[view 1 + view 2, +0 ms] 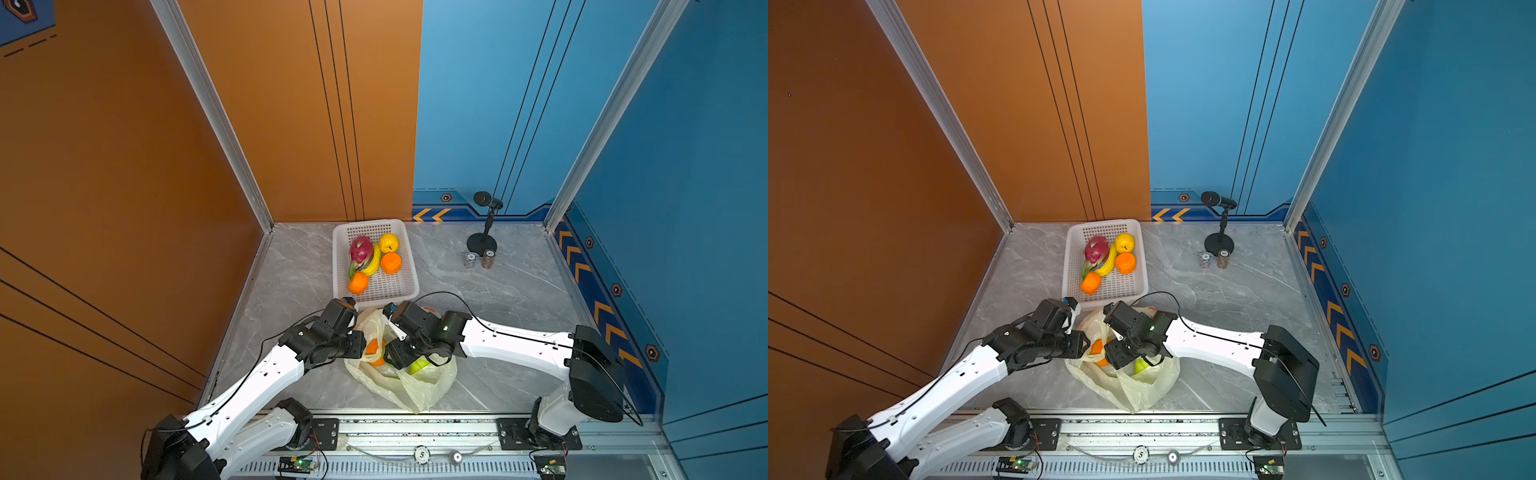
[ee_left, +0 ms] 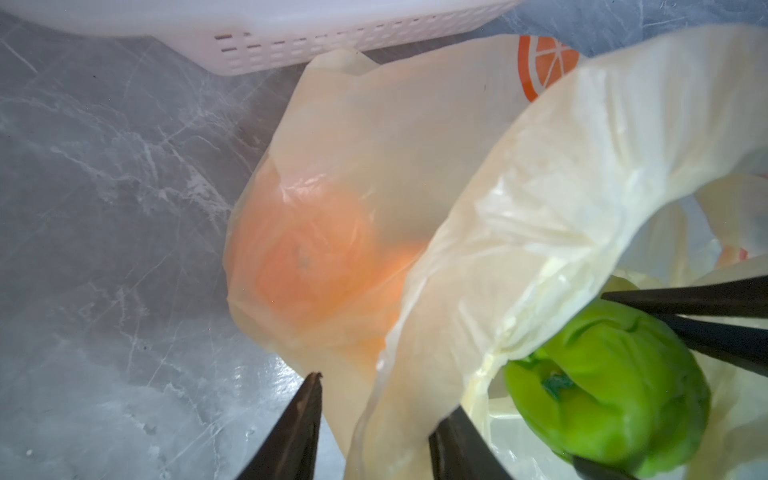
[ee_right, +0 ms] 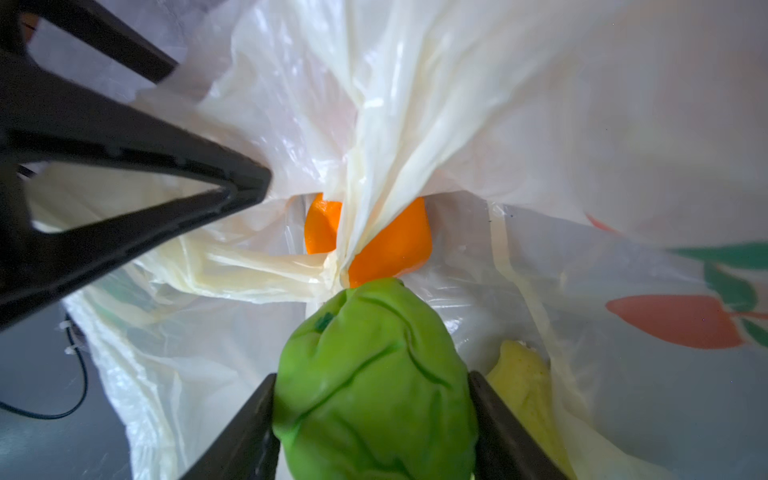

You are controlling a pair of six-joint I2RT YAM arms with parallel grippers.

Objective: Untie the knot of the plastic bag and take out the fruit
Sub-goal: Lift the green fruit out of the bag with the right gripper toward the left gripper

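The pale-yellow plastic bag [image 1: 415, 390] [image 1: 1142, 390] lies open-mouthed at the table's front middle, with both grippers in its mouth. My right gripper [image 3: 372, 376] is shut on a green fruit [image 3: 374, 415] [image 2: 615, 382] inside the bag, a finger pressed on each side. My left gripper [image 2: 386, 392] is open, a fold of the bag's wall [image 2: 519, 208] passing loosely between its fingers. An orange [image 3: 395, 241] [image 2: 307, 257] and a yellow fruit [image 3: 523, 374] also lie in the bag. Plastic strips bunch together in front of the orange; I cannot tell whether that is the knot.
A white perforated basket [image 1: 376, 226] [image 1: 1104, 224] stands just behind the bag. It holds a dragon fruit [image 1: 360, 249], a banana [image 1: 374, 262], a yellow fruit [image 1: 389, 243] and two oranges. A microphone stand [image 1: 484, 237] and two small cans [image 1: 469, 261] stand at the back right.
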